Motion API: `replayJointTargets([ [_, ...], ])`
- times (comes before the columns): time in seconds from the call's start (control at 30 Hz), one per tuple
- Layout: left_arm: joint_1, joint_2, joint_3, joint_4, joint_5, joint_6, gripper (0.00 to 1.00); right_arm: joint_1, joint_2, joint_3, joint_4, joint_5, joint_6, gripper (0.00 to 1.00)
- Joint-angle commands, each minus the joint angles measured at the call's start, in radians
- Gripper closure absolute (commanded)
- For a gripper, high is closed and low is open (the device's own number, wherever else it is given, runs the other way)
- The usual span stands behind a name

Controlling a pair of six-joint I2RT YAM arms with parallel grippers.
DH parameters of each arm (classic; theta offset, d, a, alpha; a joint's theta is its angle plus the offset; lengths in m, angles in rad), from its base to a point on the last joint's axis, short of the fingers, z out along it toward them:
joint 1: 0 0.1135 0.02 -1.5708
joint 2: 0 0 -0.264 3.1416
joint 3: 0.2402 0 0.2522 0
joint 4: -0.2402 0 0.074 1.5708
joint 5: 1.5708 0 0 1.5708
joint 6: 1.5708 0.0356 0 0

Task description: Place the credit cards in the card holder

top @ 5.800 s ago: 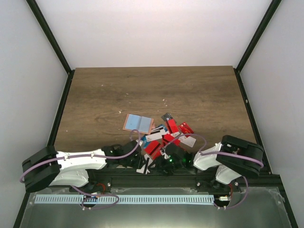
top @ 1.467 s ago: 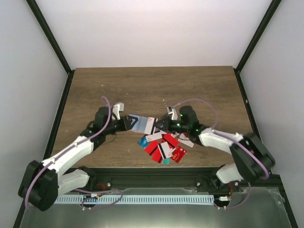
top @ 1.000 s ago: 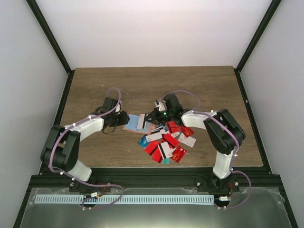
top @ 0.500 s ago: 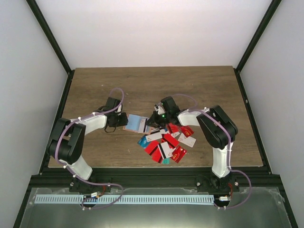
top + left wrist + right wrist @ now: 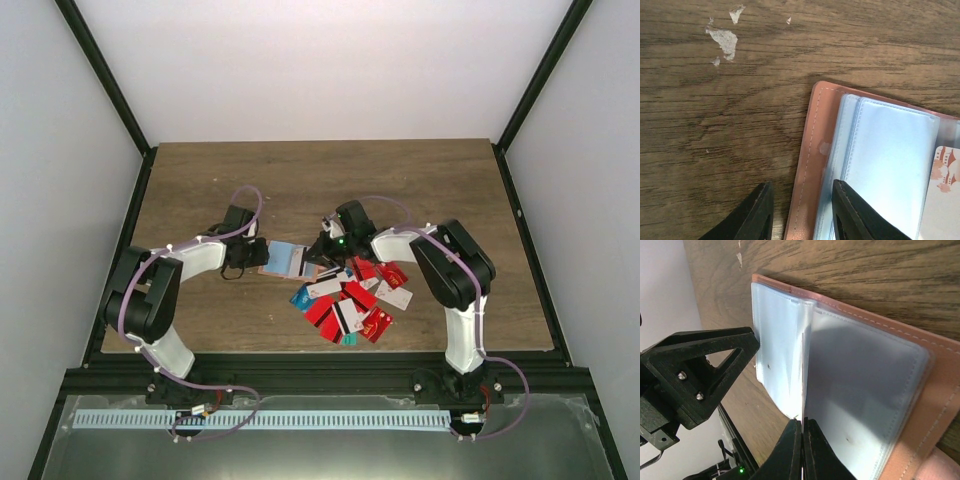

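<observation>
Both arms have swung out from the near edge of the table (image 5: 200,180) to the holder (image 5: 288,258), which lies open mid-table with the cards (image 5: 350,300) heaped just beside it. Left gripper (image 5: 801,200) is part open and narrowing astride the holder's left cover edge. Right gripper (image 5: 801,427) is closed, tips at a clear sleeve (image 5: 780,350) edge; can't tell if it's pinched. Looks like prep, opening a pocket for loading.

Far counter (image 5: 330,180) open for passage. Card holder (image 5: 288,260) hemmed between left hand (image 5: 259,256) and right hand (image 5: 319,251); credit cards (image 5: 350,300) crowd near side.

Black stripe markings on some cards
</observation>
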Motion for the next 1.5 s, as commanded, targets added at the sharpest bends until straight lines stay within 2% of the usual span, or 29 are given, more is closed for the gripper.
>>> replayJointTargets([
  [0.0,0.005,0.019,0.006,0.003,-0.017,0.011,0.66,-0.014,0.029,0.045,0.009,-0.031,0.007,0.99],
  [0.57,0.006,0.035,0.001,0.007,-0.007,0.013,0.66,-0.057,0.091,0.083,0.048,-0.103,0.016,0.99],
  [1.47,0.005,0.023,-0.013,0.015,0.007,-0.005,0.63,-0.038,0.178,0.128,0.192,-0.178,0.110,0.99],
])
